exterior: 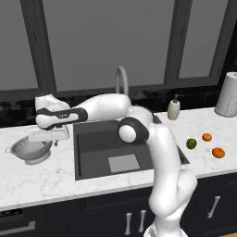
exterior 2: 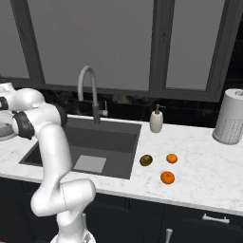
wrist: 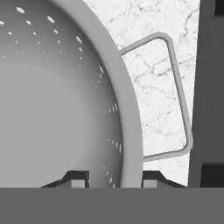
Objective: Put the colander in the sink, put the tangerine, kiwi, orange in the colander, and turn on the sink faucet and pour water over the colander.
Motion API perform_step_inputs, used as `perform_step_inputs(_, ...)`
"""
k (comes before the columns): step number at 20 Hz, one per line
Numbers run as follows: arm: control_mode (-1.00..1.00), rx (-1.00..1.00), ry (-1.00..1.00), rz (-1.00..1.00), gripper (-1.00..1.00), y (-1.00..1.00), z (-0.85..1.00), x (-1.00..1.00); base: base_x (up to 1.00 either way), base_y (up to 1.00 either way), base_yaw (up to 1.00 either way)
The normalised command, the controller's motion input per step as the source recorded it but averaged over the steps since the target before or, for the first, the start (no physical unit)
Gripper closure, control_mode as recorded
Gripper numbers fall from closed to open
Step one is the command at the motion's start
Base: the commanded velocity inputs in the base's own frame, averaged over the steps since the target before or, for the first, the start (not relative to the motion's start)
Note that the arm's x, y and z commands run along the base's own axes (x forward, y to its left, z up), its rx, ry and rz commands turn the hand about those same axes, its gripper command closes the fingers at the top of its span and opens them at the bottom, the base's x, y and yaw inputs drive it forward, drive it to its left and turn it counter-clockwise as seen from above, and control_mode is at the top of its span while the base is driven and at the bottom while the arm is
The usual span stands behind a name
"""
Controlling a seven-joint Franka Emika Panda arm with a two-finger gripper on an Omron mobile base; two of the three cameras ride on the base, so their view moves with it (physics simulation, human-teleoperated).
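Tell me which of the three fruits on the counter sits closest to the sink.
The kiwi, the olive green-brown one, right by the sink rim. The tangerine and the larger orange lie farther right.

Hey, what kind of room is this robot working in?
A rendered home kitchen, most likely: a white marble-look counter holds a dark grey rectangular sink with a tall grey gooseneck faucet, and dark cabinets sit below.

The robot is a glossy white arm of rounded, tube-like segments with smooth shells. Dark grey, nearly black bands and discs mark its joints. A bulbous white base segment carries the column. The boxy white hand ends in two small dark finger tips with pale square pads.
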Motion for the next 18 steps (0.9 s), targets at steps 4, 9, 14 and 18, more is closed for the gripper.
perform_step_inputs(4, -1.00, 0.19, -0.08, -0.02, 1.00, -0.72, 0.27, -0.55, 0.00, 0.00, 0.00)
perform_step_inputs(9, -1.00, 0.22, -0.03, -0.06, 1.00, -0.79, 0.24, -0.41, 0.00, 0.00, 0.00)
perform_step_inputs(14, -1.00, 0.14, 0.00, -0.05, 1.00, -0.97, 0.01, -0.34, 0.00, 0.00, 0.00)
perform_step_inputs(18, -1.00, 0.13, 0.00, -0.02, 1.00, -0.99, 0.07, -0.48, 0.00, 0.00, 0.00)
